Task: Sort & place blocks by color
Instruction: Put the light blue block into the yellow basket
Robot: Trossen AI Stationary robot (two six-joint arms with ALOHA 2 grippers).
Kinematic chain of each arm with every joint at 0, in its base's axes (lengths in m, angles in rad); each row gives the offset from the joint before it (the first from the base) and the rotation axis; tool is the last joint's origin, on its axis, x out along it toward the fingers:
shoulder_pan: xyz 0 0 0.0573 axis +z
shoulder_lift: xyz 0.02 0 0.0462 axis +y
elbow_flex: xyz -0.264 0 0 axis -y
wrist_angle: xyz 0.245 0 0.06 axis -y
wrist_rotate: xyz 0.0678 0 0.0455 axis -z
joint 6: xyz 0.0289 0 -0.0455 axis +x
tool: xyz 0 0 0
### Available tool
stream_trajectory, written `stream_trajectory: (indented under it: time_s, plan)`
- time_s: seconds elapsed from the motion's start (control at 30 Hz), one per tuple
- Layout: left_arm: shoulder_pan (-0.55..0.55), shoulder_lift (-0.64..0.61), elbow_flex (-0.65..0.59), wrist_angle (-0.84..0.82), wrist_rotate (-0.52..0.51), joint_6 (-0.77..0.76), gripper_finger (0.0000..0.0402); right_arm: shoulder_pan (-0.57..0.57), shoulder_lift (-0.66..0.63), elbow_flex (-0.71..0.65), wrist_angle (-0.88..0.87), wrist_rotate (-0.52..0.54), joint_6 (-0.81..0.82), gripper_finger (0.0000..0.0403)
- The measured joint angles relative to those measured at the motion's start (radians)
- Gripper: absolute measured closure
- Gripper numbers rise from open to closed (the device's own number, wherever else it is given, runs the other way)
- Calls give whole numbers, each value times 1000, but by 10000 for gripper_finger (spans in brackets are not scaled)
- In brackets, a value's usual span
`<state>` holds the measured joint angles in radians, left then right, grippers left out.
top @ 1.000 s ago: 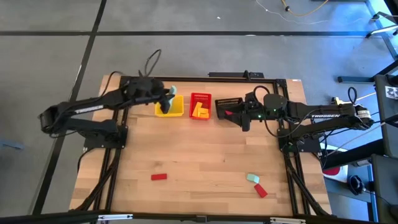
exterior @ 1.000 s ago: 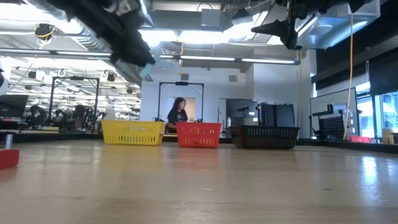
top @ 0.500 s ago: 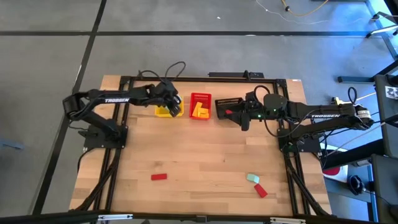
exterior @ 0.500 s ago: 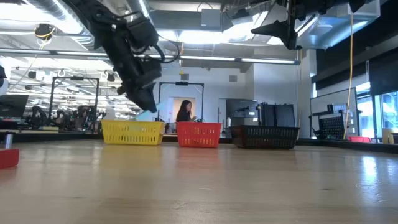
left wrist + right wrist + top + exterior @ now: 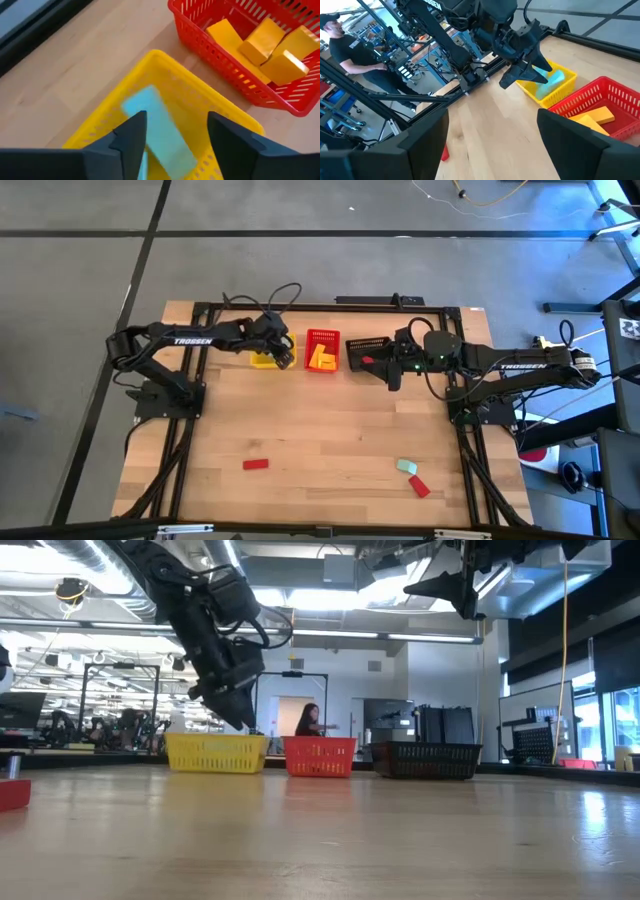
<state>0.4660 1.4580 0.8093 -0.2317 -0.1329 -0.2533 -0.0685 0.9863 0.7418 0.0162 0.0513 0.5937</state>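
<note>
Three baskets stand in a row at the far edge of the table: the left basket, the middle basket and the right basket. The left end effector hangs over the left basket, where blocks lie. Several blocks lie in the middle basket. Near the front edge, one block lies left and two blocks touch at right.

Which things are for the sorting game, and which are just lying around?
Job: teal blocks, in yellow basket under left gripper; yellow blocks in red basket; loose red block; loose teal block; black basket.
Just about: right gripper waiting by black basket; looped cable; person behind table.
</note>
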Motion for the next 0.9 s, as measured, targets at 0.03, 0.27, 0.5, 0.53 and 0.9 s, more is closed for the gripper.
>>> stream_trajectory:
  time_s: [0.03,0.27,0.5,0.53,0.9]
  plan:
    - [1,-1,0,1,9,-3,197,0,0,0,0,0,0,98]
    - [15,-1,140,-159,65,-5,167,0,0,0,0,0,-3,98]
    - [-62,-131,284,-107,177,-27,165,0,0,0,0,-43,-3,98]
    - [-96,-168,275,-55,171,-34,165,0,0,0,0,-63,-2,98]
    - [-512,-514,-2,441,-165,-84,164,35,28,112,-303,-255,79,98]
